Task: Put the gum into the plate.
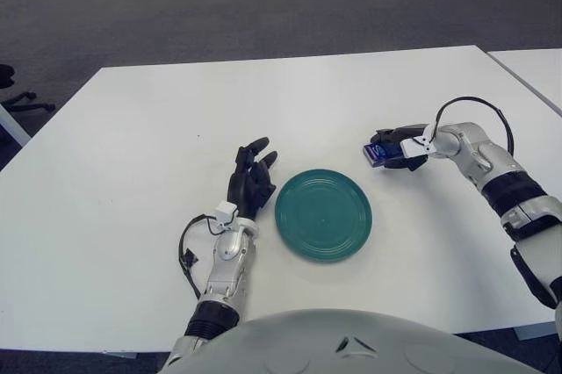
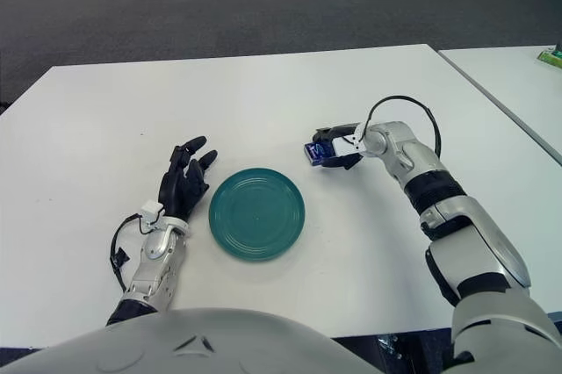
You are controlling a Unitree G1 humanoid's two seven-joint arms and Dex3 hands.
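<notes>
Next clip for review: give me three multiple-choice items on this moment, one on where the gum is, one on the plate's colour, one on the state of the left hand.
1. Where is the gum pack?
A. in the right hand, to the right of the plate
B. lying on the plate
C. beside the left hand

2. What colour is the plate?
A. white
B. teal green
C. red

3. What is the left hand doing?
A. gripping the plate's rim
B. holding the gum
C. fingers spread, holding nothing, at the plate's left side

Answers: 1 A, the dark fingers close around the blue pack, apart from the plate. 2 B, the plate shows teal against the white table. 3 C, its fingers are extended with nothing between them.
</notes>
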